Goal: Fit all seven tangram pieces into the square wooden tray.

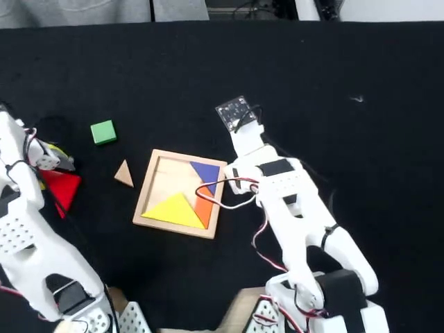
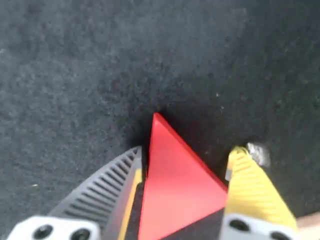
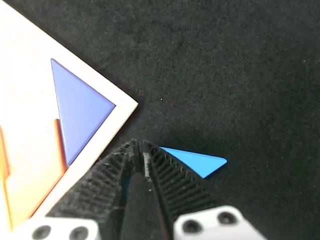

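The left tool (image 2: 189, 150) straddles a red triangular block (image 2: 175, 192). From its wrist, the right tool (image 3: 140, 146) is closed and empty, just beside a light-blue flat piece (image 3: 197, 161).

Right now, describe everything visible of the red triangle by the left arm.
The red triangle is a flat, plain red piece, smooth, perhaps painted wood, with crisp edges and one sharp corner pointing away from the left gripper. It sits between the jaws, grey one along one edge, yellow one at the other, both seeming to touch it. It is over the black cloth, apart from the wooden tray. Whether it rests on the cloth or is raised cannot be told.
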Controlling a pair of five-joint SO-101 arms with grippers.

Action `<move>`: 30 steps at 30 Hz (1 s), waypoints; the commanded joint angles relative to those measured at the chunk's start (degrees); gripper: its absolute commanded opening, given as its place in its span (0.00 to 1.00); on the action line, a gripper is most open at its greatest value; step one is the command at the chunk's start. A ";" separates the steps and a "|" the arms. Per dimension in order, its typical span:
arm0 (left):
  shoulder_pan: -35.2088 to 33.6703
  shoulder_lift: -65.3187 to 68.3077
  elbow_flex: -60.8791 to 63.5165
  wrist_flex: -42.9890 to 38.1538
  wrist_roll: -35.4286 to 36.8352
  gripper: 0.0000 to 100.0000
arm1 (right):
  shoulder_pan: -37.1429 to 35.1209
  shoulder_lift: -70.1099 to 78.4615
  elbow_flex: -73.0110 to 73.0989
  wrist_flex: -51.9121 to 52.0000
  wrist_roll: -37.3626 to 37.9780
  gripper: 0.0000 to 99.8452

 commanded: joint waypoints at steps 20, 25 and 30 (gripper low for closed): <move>12.35 -27.52 1.71 16.88 -10.90 0.24 | -0.62 -0.04 -0.22 -0.62 2.20 0.01; 12.35 -34.29 12.88 11.60 -11.25 0.34 | -0.62 -0.31 0.22 -0.62 2.20 0.01; 9.27 -33.41 16.92 5.54 -10.99 0.38 | -0.62 -0.40 0.22 -0.62 2.20 0.01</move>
